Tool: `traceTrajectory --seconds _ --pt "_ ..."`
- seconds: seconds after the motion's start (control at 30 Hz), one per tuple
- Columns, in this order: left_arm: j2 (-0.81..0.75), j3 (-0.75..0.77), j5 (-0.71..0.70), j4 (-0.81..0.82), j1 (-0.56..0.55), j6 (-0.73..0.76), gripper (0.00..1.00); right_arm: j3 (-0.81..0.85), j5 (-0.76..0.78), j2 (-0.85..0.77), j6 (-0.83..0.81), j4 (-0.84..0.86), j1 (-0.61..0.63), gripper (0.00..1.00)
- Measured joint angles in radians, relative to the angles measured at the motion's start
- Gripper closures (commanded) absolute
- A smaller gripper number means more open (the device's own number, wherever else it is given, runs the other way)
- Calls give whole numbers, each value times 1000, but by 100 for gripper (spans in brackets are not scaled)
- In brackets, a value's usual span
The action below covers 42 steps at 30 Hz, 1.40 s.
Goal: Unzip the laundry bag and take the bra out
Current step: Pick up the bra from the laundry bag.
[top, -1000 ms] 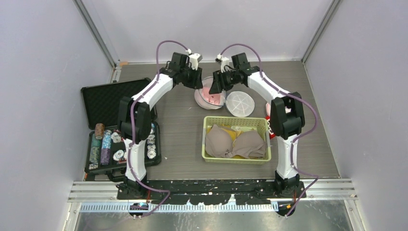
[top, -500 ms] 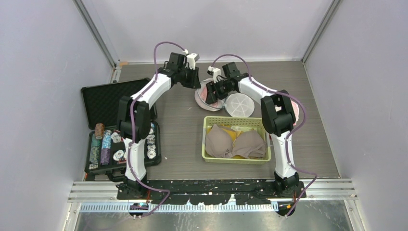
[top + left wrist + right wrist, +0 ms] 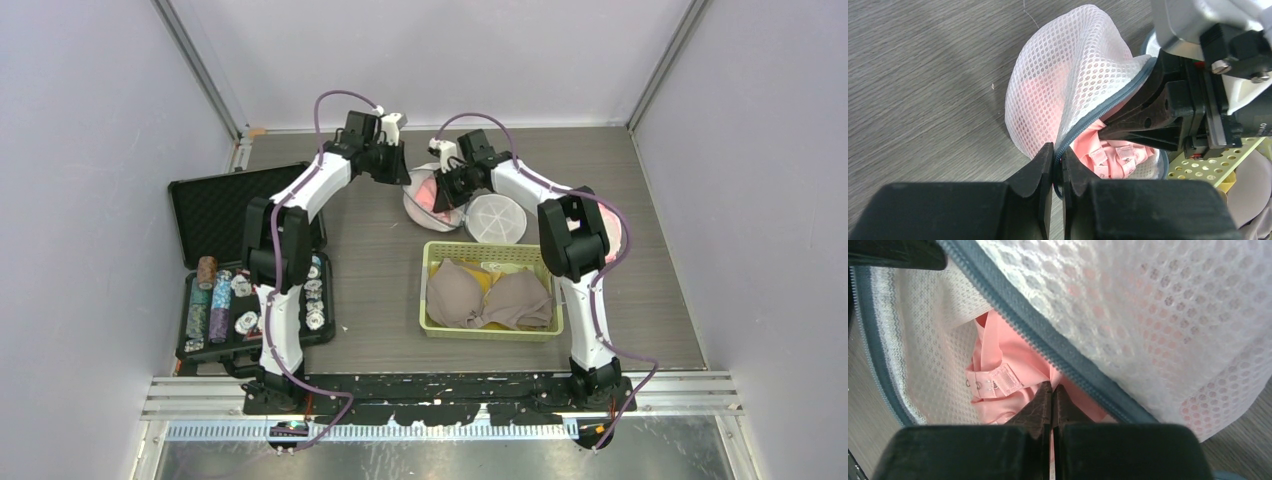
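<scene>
Upper centre of the overhead view: white mesh laundry bag [image 3: 425, 208] on the grey wood-grain table [image 3: 370, 270], with both arms meeting over it.

Left gripper [image 3: 1058, 152] is clenched on the bag's grey zipper band [image 3: 1103, 111], holding the mouth lifted open.

Right gripper [image 3: 1052, 388] is inside the opening, fingers pressed together on a fold of the pink fabric bra [image 3: 998, 347]. A sliver of pink shows between them, so the grip appears to be on cloth.

The bra lies inside the bag, bunched, with its clasp tab left of the pincer in the wrist frame. No clear long axis.

Key relation: the zipper band crosses diagonally just above the right fingertips. Judgement: withdrawal has to run back out through the mouth, and the cloth may snag on the teeth.

Surroundings:
- White round mesh disc [image 3: 497, 215], just beside the bag.
- Yellow-green perforated basket [image 3: 492, 248] holding taupe bras [image 3: 490, 300], near, lower in frame.
- Black case of poker chips [image 3: 240, 205], well apart at left.
</scene>
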Motion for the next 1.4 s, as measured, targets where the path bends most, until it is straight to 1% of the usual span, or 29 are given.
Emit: traceTrajectory --seconds 0.33,0.67,0.97,1.17,1.4 --pt "10 0 1 -1 12 -5 100 40 -4 -64 48 0 0 99" --pt "22 0 1 -1 40 -49 100 72 -32 -162 132 61 -2 99" --pt "22 -5 -11 0 47 -50 100 74 -34 -182 205 114 -23 99" --pt "22 -16 -26 1 47 -40 100 82 -34 -183 320 173 -71 99" --pt "22 -34 -29 10 47 -11 100 77 -32 -183 512 272 -152 99"
